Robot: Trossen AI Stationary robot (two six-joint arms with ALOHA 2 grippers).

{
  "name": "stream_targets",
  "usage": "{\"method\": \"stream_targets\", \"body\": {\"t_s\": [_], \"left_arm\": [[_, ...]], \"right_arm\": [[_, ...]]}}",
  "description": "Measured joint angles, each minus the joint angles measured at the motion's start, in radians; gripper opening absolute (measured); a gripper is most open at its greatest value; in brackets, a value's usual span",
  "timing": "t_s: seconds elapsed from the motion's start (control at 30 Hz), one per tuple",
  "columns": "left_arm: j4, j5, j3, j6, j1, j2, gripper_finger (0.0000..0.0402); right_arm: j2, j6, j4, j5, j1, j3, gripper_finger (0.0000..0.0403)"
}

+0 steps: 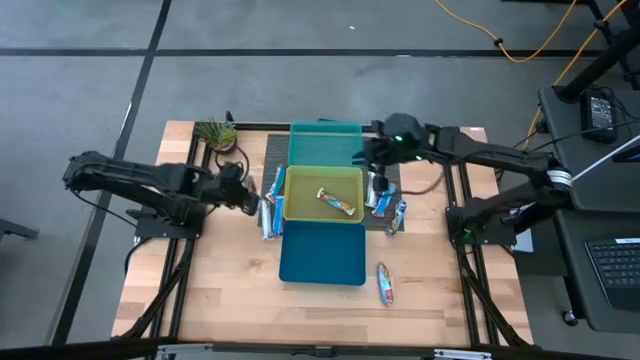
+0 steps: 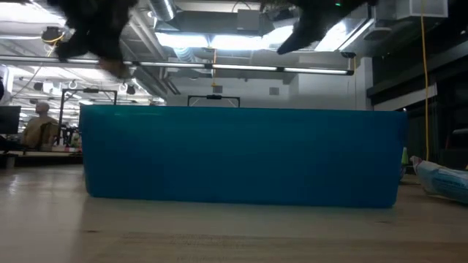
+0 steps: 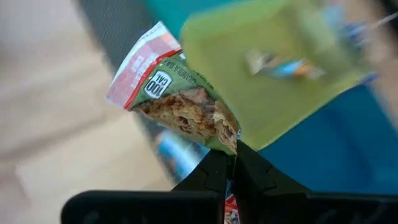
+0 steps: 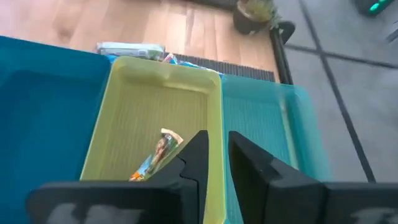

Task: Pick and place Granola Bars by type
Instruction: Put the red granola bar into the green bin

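My left gripper (image 3: 231,155) is shut on a green granola bar (image 3: 180,99) with a red-and-white end. It hovers just left of the yellow-green bin (image 1: 296,178), above several loose bars (image 1: 270,212) on the table. One orange-marked bar (image 1: 338,203) lies flat on that bin's floor. My right gripper (image 4: 217,155) holds nothing, its fingers a narrow gap apart. It hangs over the seam between the yellow-green bin and the teal bin (image 1: 325,145), near their right side (image 1: 364,157). More bars (image 1: 384,196) lie right of the bins, and one (image 1: 385,285) lies near the blue bin (image 1: 322,258). My left gripper pinches the green bar between its two fingers at one end of the wrapper (image 3: 229,138). The bar is lifted clear of the table. It sticks out past the fingertips, with its red-and-white end (image 3: 140,59) farthest from them.
The three bins stand in a row from far to near: teal, yellow-green, blue. They rest partly on a dark mat (image 1: 272,150). A small potted plant (image 1: 215,133) stands at the far left. In the low view the blue bin's wall (image 2: 241,153) fills the middle. Bare wood lies near the front edge.
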Motion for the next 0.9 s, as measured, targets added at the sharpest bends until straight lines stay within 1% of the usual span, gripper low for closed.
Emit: {"method": "stream_targets", "body": {"t_s": [0.1, 0.17, 0.27, 0.37, 0.5, 0.57, 0.67, 0.77, 0.9], "left_arm": [[-0.006, -0.049, 0.106, 0.099, 0.003, -0.004, 0.0003], [-0.006, -0.068, 0.162, 0.158, 0.017, -0.002, 0.0003], [-0.005, -0.067, 0.222, 0.230, 0.054, 0.008, 0.0003], [-0.006, -0.050, 0.258, 0.295, 0.096, 0.024, 0.0003], [-0.001, 0.016, 0.288, 0.372, 0.171, 0.060, 0.0003], [0.003, 0.068, 0.303, 0.414, 0.222, 0.091, 0.0003], [0.023, 0.170, 0.342, 0.497, 0.310, 0.155, 0.0003], [0.023, 0.259, 0.413, 0.599, 0.391, 0.240, 0.0003], [0.024, 0.342, 0.551, 0.737, 0.482, 0.369, 0.0003]], "right_arm": [[-0.105, 0.044, 0.099, 0.000, 0.000, -0.117, 0.0050], [-0.161, 0.066, 0.144, 0.000, 0.000, -0.166, 0.0046], [-0.221, 0.095, 0.190, 0.000, 0.000, -0.205, 0.0044], [-0.254, 0.095, 0.190, 0.000, 0.000, -0.217, 0.0044], [-0.261, 0.130, 0.190, -0.007, 0.000, -0.218, 0.0044], [-0.259, 0.145, 0.182, -0.012, 0.000, -0.218, 0.0044], [-0.257, 0.144, 0.168, -0.056, 0.000, -0.218, 0.0044], [-0.258, 0.144, 0.157, -0.061, 0.000, -0.218, 0.0044], [-0.258, 0.143, 0.144, -0.061, 0.000, -0.218, 0.0044]]}}
